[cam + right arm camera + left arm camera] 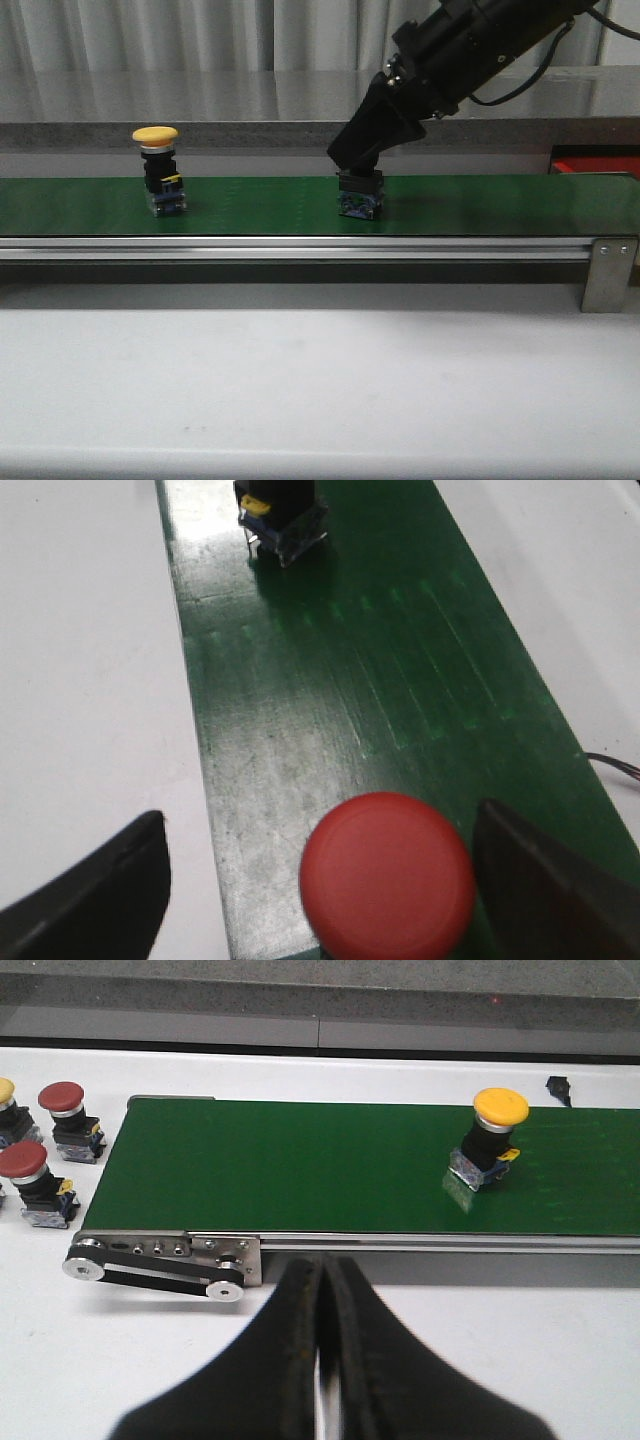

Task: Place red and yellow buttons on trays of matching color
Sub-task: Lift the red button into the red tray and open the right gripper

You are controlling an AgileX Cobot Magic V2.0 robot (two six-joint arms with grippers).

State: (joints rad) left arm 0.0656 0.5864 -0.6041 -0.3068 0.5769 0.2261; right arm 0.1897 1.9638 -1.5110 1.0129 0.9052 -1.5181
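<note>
A red button [388,875] stands on the green belt [330,680], between the wide-apart fingers of my open right gripper [320,845]; neither finger touches it. In the front view that gripper [362,165] covers the red cap, and only the button's dark base [359,197] shows. A yellow button [157,170] stands upright further left on the belt [480,205], also seen as the yellow button [490,1140] in the left wrist view. My left gripper [322,1270] is shut on nothing, over the white table short of the belt. A red tray [596,160] peeks out behind the belt's right end.
Two more red buttons [68,1118] [30,1175] and a yellow cap [4,1090] sit on the white table beyond the belt's roller end [160,1260]. A metal bracket [608,272] holds the belt's rail at the right.
</note>
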